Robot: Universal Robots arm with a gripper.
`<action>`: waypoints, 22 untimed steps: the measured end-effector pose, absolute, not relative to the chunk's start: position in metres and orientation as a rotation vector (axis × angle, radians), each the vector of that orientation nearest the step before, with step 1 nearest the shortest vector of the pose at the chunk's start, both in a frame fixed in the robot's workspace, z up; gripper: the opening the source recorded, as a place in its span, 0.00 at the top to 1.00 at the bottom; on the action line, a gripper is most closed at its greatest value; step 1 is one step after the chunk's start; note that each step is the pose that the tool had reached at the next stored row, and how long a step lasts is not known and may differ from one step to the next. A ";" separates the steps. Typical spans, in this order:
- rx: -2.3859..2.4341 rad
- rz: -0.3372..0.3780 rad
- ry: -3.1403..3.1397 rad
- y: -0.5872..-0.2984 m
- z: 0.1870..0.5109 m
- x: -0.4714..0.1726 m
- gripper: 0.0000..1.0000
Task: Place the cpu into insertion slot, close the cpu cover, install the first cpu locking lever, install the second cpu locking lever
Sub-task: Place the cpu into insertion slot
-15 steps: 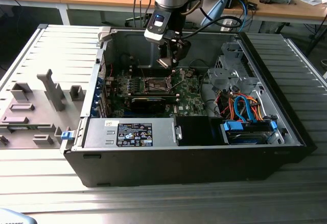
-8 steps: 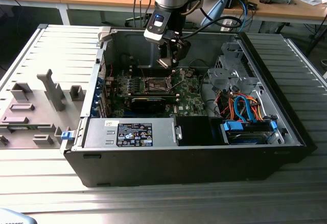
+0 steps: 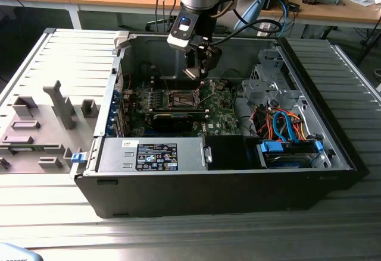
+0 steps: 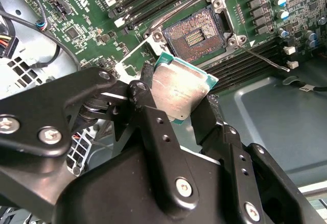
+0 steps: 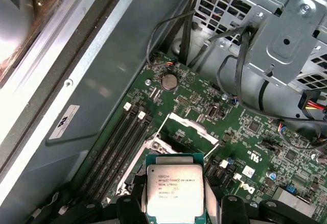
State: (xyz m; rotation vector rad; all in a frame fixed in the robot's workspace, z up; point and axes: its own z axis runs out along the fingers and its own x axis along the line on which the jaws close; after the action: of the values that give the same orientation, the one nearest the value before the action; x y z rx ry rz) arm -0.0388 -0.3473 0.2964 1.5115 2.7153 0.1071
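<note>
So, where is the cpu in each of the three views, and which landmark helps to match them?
Exterior view: the cpu is the small pale square at the gripper tip, above the green motherboard.
Second wrist view: the cpu, tilted, is held between the black fingers, just short of the insertion slot.
First wrist view: the cpu, metal top to the camera, hides part of the slot.
Shared landmark: the insertion slot with its silvery rim.

The gripper [image 4: 178, 99] holds the cpu [image 4: 176, 86] by two sides between its black fingers [image 4: 148, 89]. The cpu's shiny grey top faces the camera. The cpu hangs over the green motherboard [image 4: 97, 27], near the insertion slot [image 4: 196, 32]. The slot is open, and its tiny pins show. A thin metal lever [image 4: 265, 60] sticks out from one corner.
</note>
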 end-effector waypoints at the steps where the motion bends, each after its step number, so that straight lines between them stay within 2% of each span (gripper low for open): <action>1: 1.514 0.107 2.714 -0.347 0.296 -0.039 0.46; 22: 1.552 0.105 2.691 -0.347 0.296 -0.039 0.46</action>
State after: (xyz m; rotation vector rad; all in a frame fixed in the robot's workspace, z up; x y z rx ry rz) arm -0.0388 -0.3473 0.2956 1.5517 2.6908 0.1051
